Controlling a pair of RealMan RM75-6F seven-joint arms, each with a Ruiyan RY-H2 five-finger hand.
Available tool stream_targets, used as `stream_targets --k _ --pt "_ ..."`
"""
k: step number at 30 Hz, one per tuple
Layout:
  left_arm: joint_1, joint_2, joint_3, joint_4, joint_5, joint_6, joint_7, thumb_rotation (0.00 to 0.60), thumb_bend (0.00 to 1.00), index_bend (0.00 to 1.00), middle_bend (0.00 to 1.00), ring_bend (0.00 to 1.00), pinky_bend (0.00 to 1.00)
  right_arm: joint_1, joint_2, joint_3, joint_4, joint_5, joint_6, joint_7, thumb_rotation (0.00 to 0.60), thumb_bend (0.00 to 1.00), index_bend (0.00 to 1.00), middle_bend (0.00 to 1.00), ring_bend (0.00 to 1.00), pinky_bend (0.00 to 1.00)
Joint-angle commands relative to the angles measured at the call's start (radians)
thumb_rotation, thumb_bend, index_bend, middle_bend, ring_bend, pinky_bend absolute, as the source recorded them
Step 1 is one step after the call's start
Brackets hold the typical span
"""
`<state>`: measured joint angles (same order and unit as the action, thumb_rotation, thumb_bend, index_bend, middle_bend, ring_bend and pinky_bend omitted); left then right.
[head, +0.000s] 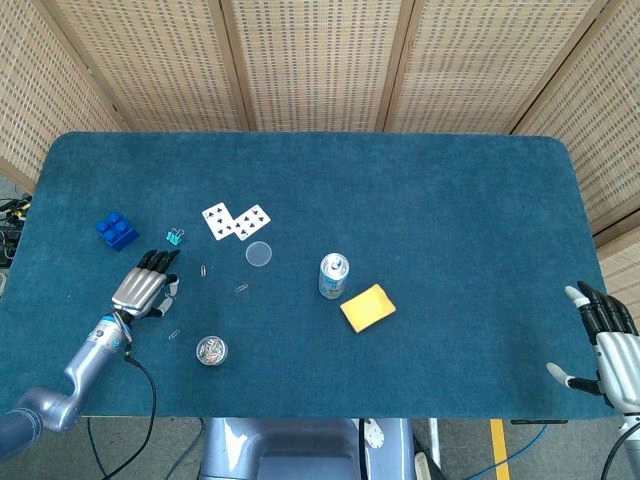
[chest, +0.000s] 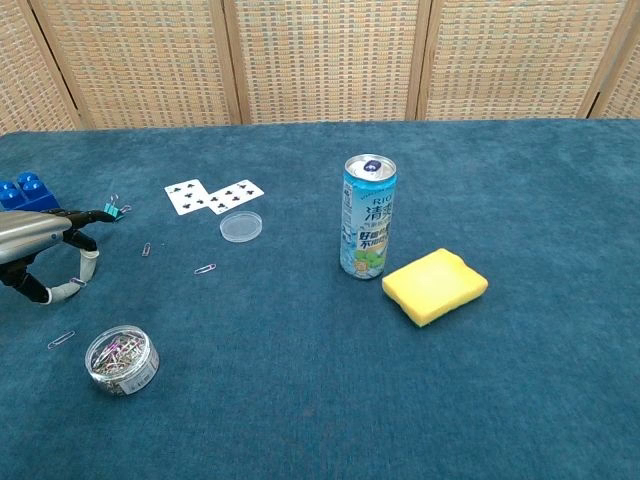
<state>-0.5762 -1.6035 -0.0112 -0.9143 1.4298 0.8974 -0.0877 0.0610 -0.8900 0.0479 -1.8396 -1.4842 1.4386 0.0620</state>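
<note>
My left hand hovers low over the blue cloth at the front left, fingers apart and thumb spread, holding nothing; the chest view shows the left hand at the left edge. Just beyond its fingertips lies a teal binder clip, with a blue brick further left. A round tin of paper clips stands to its right, nearer the front edge. My right hand hangs open off the table's front right corner, touching nothing, and is outside the chest view.
Two playing cards and a clear round lid lie left of centre. A drink can stands upright mid-table beside a yellow sponge. Loose paper clips are scattered near the left hand. Woven screens close off the back.
</note>
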Motion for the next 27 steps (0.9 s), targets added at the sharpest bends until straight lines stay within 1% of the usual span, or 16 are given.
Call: stream_targets --k 1,11,18,22,27 --pt "0.001 0.006 -0.002 -0.007 0.003 0.009 -0.002 0.600 0.42 0.63 0.00 0.00 0.00 0.000 0.000 0.001 0.000 0.000 0.000 0.000 0.600 0.00 0.05 0.00 0.00 0.00" --pt "0.002 0.053 -0.013 -0.077 0.013 0.048 -0.010 0.600 0.42 0.63 0.00 0.00 0.00 0.001 0.001 0.001 -0.001 0.001 -0.001 0.002 0.600 0.00 0.05 0.00 0.00 0.00" --pt "0.007 0.115 -0.013 -0.185 0.050 0.114 -0.012 0.600 0.43 0.63 0.00 0.00 0.00 0.000 0.002 0.001 -0.002 0.001 0.000 0.003 0.600 0.00 0.05 0.00 0.00 0.00" --pt "0.012 0.149 0.009 -0.251 0.097 0.152 -0.008 0.600 0.43 0.63 0.00 0.00 0.00 0.000 0.003 0.001 -0.002 0.000 0.001 0.005 0.600 0.00 0.05 0.00 0.00 0.00" --pt "0.022 0.181 0.050 -0.339 0.173 0.206 0.026 0.600 0.43 0.63 0.00 0.00 0.00 -0.001 0.004 0.001 -0.003 -0.002 0.003 0.007 0.600 0.00 0.04 0.00 0.00 0.00"
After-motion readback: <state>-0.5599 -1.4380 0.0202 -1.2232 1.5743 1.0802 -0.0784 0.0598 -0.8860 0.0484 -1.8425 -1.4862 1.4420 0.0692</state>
